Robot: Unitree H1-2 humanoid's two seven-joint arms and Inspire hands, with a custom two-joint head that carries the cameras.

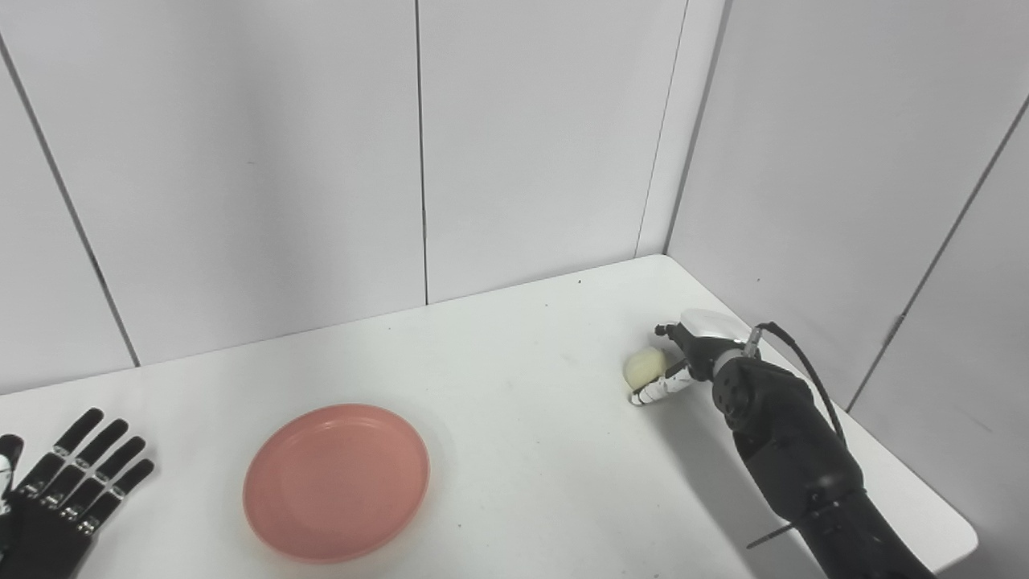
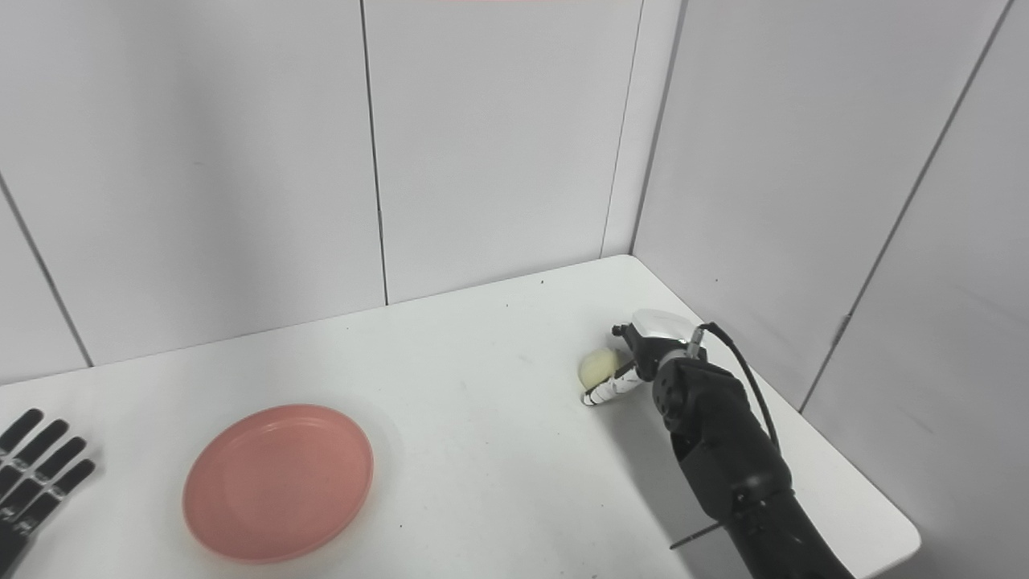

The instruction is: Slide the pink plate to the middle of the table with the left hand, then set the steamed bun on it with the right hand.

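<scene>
The pink plate [image 1: 336, 480] lies empty on the white table [image 1: 514, 386], left of the middle and near the front. My left hand [image 1: 68, 482] lies open and flat on the table at the far left, apart from the plate. The pale steamed bun [image 1: 643, 368] is at the table's right side, near the back corner. My right hand [image 1: 691, 350] is at the bun's right side, with the fingers still open and not yet closed around it. I cannot tell whether the bun rests on the table or is just off it.
White wall panels stand close behind the table and along its right side. The table's right edge [image 1: 908, 474] runs just beside my right arm. Bare tabletop lies between the plate and the bun.
</scene>
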